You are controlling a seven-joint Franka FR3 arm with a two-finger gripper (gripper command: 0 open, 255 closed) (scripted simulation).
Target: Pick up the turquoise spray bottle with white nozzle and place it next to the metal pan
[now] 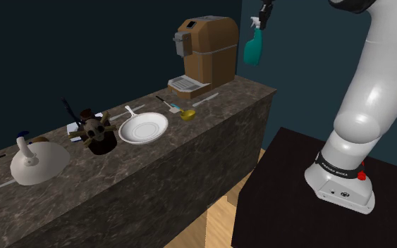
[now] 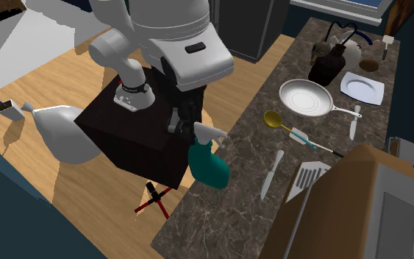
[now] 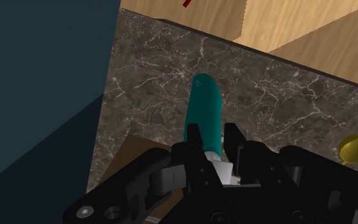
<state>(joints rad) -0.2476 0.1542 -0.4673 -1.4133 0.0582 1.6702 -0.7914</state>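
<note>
— How many pans?
— One pan [image 2: 308, 97]. One plate [image 2: 362, 87], at its three o'clock in the second exterior view.
— Utensils?
— Two knives [image 2: 270, 176], one spatula [image 2: 312, 175], one yellow ladle [image 2: 273, 119].
— Anything else?
— One spray bottle [image 2: 211, 169], one coffee machine [image 1: 205, 56].

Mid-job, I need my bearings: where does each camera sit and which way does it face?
Shoulder view: beside the stand, looking along the counter toward the coffee machine; the white arm and gripper show.
Second exterior view: high above the arm, looking down on the counter and pan.
Wrist view: on the hand, looking down the gripper onto the counter.
Shared: the spray bottle, clasped in the gripper, appears in all three.
</note>
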